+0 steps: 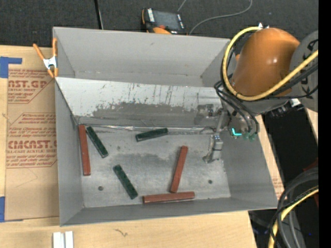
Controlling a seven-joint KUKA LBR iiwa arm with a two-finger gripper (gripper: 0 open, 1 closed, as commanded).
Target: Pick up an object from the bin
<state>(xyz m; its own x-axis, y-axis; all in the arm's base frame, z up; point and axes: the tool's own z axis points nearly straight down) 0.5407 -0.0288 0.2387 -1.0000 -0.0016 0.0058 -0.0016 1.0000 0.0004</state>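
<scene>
Red slanted stick [179,168] lies near the claw [211,157], not touching it.

gripper [213,151]: low at right side of bin [129,50]; nearest: tilted red stick [179,169], just left; around: other red sticks [168,197] and green sticks [125,182]

One camera, high above the grey metal bin [139,56] and a little to one side.

It looked steeply down into the bin from near enough that the bin's floor and four sloping walls took up most of the frame. The far wall lay toward the top, and a strip of desk [170,235] ran along the bottom edge. The arm [264,61] entered from the right, its orange cover nearest the lens.
</scene>
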